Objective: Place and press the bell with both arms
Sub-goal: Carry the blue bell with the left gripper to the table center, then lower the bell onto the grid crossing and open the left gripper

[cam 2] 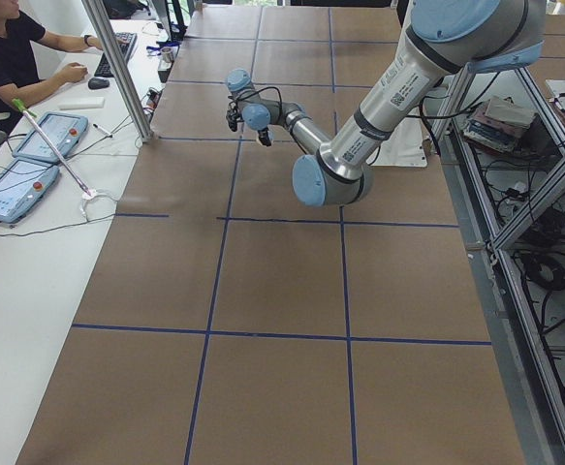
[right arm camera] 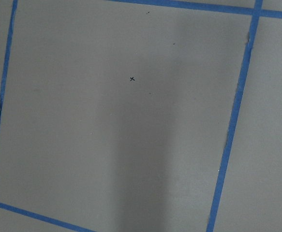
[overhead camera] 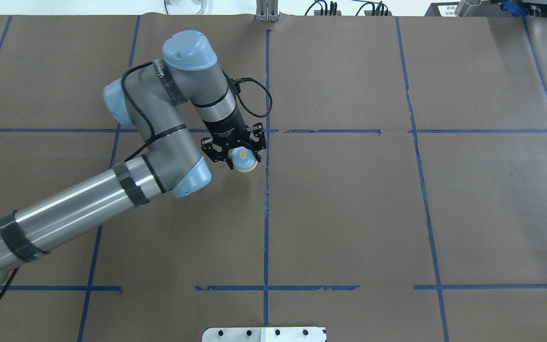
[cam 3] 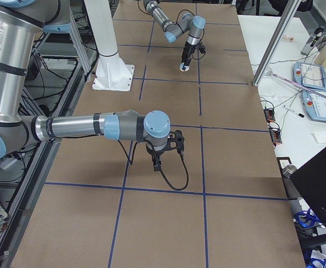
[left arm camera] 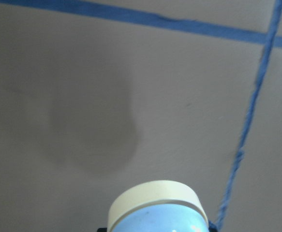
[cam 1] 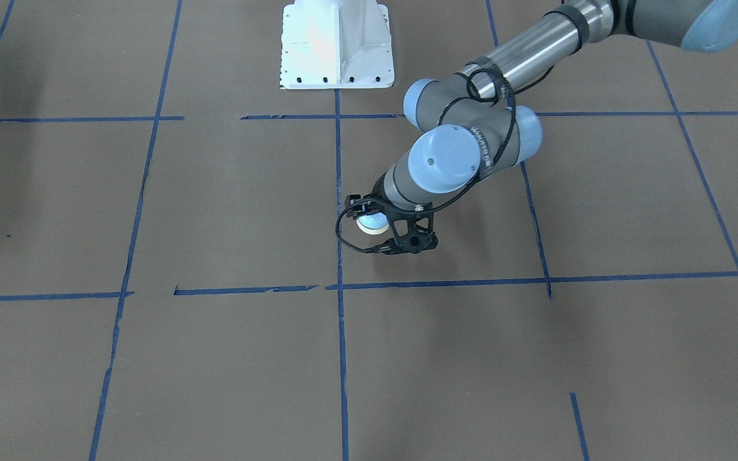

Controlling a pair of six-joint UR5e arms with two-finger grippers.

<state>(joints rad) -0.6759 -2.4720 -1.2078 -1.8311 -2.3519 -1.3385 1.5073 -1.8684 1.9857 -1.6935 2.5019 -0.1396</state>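
Observation:
The bell (overhead camera: 245,161), a light-blue dome with a cream base ring and cream button, sits between the fingers of my left gripper (overhead camera: 238,155). It is near the table's middle blue tape line. The front view shows the gripper (cam 1: 383,221) shut on the bell (cam 1: 371,224), low over the brown table. In the left wrist view the bell (left arm camera: 156,209) fills the bottom edge, with its shadow on the table beyond. My right gripper (cam 3: 157,162) shows only in the exterior right view, pointing down over the table, and it is open.
The white bolted pedestal (cam 1: 337,46) stands at the robot's side of the table. Blue tape lines (overhead camera: 267,213) grid the brown surface. A white desk with tablets (cam 2: 30,165) and a seated person (cam 2: 6,53) lies beyond the far edge, with a metal post (cam 2: 117,68).

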